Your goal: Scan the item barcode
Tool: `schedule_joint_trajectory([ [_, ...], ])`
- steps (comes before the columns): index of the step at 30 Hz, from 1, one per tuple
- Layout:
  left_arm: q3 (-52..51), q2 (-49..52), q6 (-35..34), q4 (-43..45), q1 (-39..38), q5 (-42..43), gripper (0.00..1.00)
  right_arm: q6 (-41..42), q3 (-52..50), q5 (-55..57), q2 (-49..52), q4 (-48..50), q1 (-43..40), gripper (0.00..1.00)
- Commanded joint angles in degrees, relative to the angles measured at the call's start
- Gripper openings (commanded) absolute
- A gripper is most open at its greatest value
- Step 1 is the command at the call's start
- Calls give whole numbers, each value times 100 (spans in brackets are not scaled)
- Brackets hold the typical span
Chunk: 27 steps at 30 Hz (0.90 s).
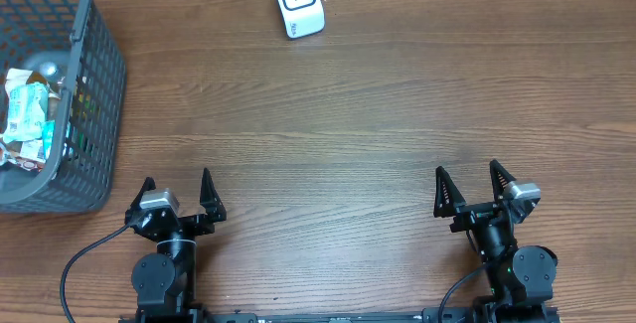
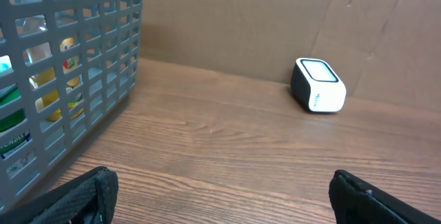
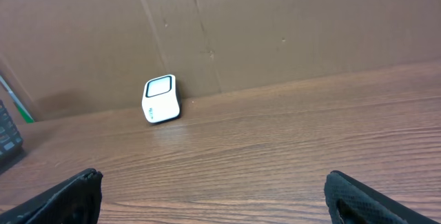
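A white barcode scanner point(image 1: 298, 3) with a dark window stands at the table's far edge; it also shows as the scanner point(image 2: 318, 86) in the left wrist view and the scanner point(image 3: 160, 100) in the right wrist view. Packaged items point(image 1: 28, 119) lie inside the grey mesh basket point(image 1: 99, 84) at the far left, seen through the basket wall point(image 2: 76, 79). My left gripper point(image 1: 178, 195) rests open at the near left, nothing between its fingers. At the near right my right gripper point(image 1: 469, 186) is open and empty too. Both are far from the scanner and the items.
A brown cardboard wall point(image 3: 275, 24) backs the table behind the scanner. Bare wood tabletop point(image 1: 338, 134) stretches between the grippers and the scanner. The basket fills the left edge.
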Motion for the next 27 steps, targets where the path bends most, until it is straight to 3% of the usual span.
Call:
schedule_joint_trajectory([
  [1, -20, -46, 129, 9, -26, -70, 100, 15, -59, 72, -46, 22, -26, 100],
  [27, -20, -46, 131, 28, -20, -120, 100, 15, -59, 72, -46, 22, -26, 100],
])
